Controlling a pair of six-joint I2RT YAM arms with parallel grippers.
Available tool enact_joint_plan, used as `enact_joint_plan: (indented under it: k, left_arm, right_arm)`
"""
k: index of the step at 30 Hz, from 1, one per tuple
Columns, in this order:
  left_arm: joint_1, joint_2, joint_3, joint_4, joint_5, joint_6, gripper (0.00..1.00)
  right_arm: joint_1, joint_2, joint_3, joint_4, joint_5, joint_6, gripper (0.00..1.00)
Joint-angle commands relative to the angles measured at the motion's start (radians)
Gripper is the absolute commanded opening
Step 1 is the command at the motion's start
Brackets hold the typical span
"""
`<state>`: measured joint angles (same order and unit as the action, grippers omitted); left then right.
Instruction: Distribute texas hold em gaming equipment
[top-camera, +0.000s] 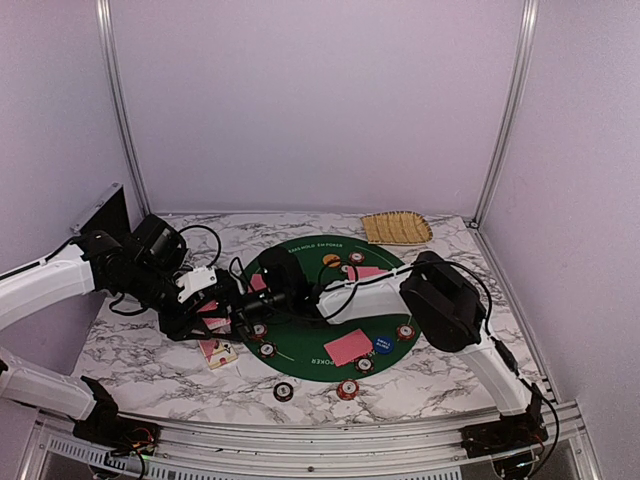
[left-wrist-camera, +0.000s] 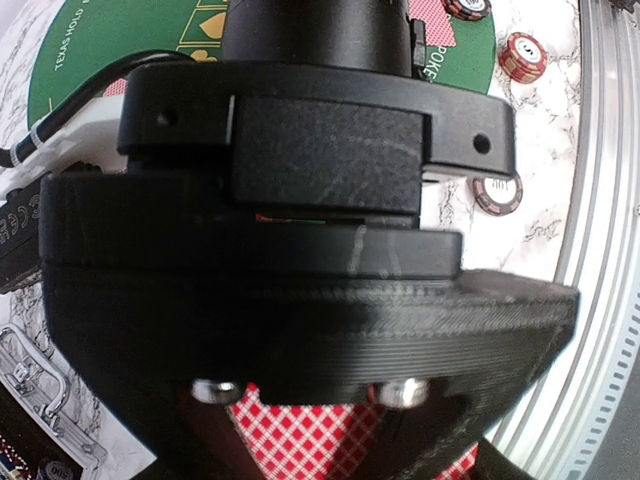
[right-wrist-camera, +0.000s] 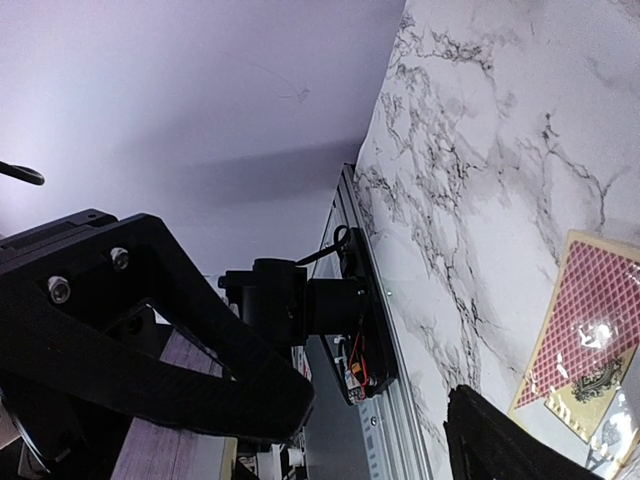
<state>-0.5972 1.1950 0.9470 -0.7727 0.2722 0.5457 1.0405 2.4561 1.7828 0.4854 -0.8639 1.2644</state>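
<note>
Red-backed card (left-wrist-camera: 300, 445) — pinched by left end effector (top-camera: 224, 313).

mat (top-camera: 305, 340): green | card (left-wrist-camera: 300, 445): red lattice back | chip (left-wrist-camera: 523, 56): red-white striped | table (top-camera: 150, 350): grey-veined marble | tray (top-camera: 396, 228): tan

The green felt mat (left-wrist-camera: 150, 40) bears white rim lettering reading "TEXAS HOLD" and, farther round, "POKE".

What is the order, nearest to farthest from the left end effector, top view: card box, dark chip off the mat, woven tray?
1. card box, beside the left end effector.
2. dark chip, front middle.
3. woven tray, far right corner.
</note>
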Motion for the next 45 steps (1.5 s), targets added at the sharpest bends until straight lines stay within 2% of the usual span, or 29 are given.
enact_joint_plan:
  k: [1, 18, 33, 42, 45]
  left_arm:
    - [0.003, -0.012, 0.024, 0.001, 0.024, 0.008, 0.0]
    - [0.004, -0.014, 0.021, 0.0, 0.018, 0.008, 0.0]
    - [0.004, -0.024, 0.007, 0.002, 0.016, 0.009, 0.0]
    - [0.004, -0.022, 0.008, 0.002, 0.018, 0.009, 0.0]
    - [0.004, -0.023, 0.007, 0.002, 0.018, 0.01, 0.0]
  right_arm:
    - [-0.008, -0.009, -0.029, -0.009, -0.005, -0.015, 0.89]
    - [-0.05, -0.101, -0.19, 0.047, 0.017, -0.017, 0.74]
    - [-0.06, -0.168, -0.238, 0.075, 0.017, -0.021, 0.55]
    - [-0.074, -0.206, -0.282, 0.068, 0.017, -0.038, 0.51]
    - [-0.077, -0.22, -0.292, 0.068, 0.016, -0.04, 0.47]
